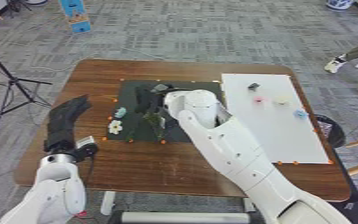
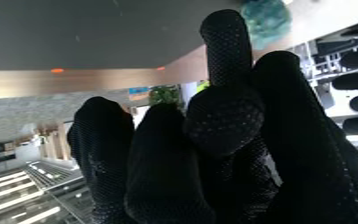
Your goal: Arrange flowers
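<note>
Right arm bent above dark mat (image 1: 184, 138), right hand (image 1: 144, 100) over it; if apart or clamped, cannot tell. Left hand (image 1: 64, 120) points forward, fingers bent. Green stem (image 1: 154, 126) on mat, long axis roughly front-to-back.

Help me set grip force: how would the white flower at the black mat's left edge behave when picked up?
The white flower is probably light, being small beside the black mat. Its spread petals would likely bend if squeezed. Fanned out, they should also keep it from rolling.
</note>
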Motion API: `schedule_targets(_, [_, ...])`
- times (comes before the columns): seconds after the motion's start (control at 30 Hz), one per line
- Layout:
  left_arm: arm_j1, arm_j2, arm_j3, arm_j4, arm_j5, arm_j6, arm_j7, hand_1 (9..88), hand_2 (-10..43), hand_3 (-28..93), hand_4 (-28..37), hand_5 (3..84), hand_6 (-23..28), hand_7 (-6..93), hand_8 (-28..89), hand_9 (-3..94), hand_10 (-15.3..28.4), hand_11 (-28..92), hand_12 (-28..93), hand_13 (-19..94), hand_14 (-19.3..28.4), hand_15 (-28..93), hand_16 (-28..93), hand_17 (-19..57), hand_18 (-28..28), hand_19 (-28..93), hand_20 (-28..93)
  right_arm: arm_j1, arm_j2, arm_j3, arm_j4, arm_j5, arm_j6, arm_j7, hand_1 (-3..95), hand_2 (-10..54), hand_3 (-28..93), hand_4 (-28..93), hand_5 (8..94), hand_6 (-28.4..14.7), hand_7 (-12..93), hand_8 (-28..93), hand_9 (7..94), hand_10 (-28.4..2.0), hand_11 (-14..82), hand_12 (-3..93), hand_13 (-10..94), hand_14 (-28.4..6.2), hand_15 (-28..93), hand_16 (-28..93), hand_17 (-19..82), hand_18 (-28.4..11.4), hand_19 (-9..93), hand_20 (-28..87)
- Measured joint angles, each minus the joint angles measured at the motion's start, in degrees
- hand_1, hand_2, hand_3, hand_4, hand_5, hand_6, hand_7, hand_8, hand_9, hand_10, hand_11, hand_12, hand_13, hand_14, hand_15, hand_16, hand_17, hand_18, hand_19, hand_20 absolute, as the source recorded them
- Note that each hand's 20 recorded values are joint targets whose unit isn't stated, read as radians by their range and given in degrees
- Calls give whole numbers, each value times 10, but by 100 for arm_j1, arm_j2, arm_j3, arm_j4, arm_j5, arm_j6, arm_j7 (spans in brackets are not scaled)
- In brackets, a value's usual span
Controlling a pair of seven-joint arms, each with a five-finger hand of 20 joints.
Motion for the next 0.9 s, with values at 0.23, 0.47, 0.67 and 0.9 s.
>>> schedule_targets(0.23, [-278,-39,178,27,130,133,-156,263,268,712,-283,513,41,151,-96,496,132,196,86,373,120,119,-31,95,73,74,164,-37,18,-33,16,49,7,43,475,69,545,-169,785,29,218,56,930,-81,537,337,880,-78,770,433,576,-235,932,722])
schedule_targets(0.47, [-560,-78,347,194,307,707,-445,258,179,729,-283,475,31,150,-94,442,125,179,78,356,125,109,-32,95,73,81,165,-7,427,-295,-440,1151,93,505,344,116,521,-118,655,-12,193,-85,803,-146,338,281,723,-147,573,371,356,-253,809,539])
schedule_targets(0.67, [-610,-85,307,253,442,564,-597,262,163,728,-283,470,28,151,-95,418,121,164,75,336,107,100,-32,102,62,63,159,-9,1128,-306,-1463,2364,86,750,328,117,521,-116,627,-21,176,-77,774,-156,318,280,678,-166,542,360,318,-251,751,550])
schedule_targets(0.9, [-1195,-223,745,322,489,414,-526,261,195,709,-283,471,31,144,-94,421,124,168,77,335,106,98,-30,106,59,57,162,-17,1852,-180,-2221,2690,134,839,299,116,547,-125,590,-27,172,-77,652,-177,180,221,576,-186,429,296,244,-232,629,512])
